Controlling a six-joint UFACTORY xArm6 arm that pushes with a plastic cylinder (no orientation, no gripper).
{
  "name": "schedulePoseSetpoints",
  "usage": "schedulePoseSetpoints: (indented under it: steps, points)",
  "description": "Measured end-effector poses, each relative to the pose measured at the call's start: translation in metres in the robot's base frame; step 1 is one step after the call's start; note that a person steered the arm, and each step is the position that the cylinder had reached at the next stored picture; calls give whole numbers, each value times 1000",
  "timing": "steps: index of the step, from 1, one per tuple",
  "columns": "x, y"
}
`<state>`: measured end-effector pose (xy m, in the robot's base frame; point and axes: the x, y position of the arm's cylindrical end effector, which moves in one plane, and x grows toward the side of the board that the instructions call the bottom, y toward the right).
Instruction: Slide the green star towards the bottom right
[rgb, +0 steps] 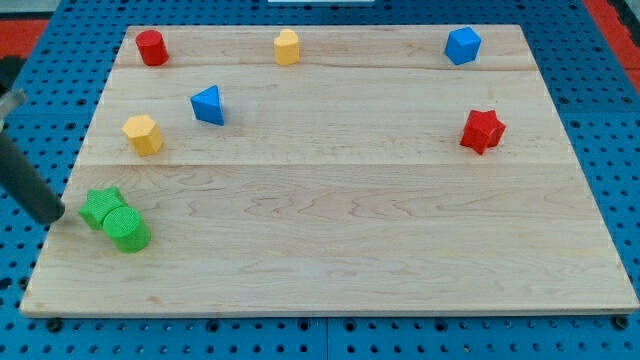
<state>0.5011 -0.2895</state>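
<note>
The green star (99, 205) lies near the board's left edge, low in the view. A green cylinder (127, 229) touches it on its lower right side. My tip (56, 218) is the lower end of a dark rod that comes in from the view's upper left. It sits just left of the green star, a small gap away.
A yellow hexagonal block (143, 134) and a blue triangular block (208, 104) lie above the star. A red cylinder (151, 47), a yellow block (287, 47) and a blue block (462, 45) line the top edge. A red star (482, 130) lies at the right. The wooden board (340, 250) rests on a blue pegboard.
</note>
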Motion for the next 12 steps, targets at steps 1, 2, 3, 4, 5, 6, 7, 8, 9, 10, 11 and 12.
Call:
schedulePoseSetpoints:
  steps: [1,2,3,4,5,6,7,8,9,10,11,12]
  points:
    - [-3,41]
    - [14,128]
    - [9,101]
    - [45,87]
    - [52,182]
    - [44,241]
    - [17,203]
    - [-2,225]
    - [15,328]
    - [56,394]
    - [63,340]
    - [100,374]
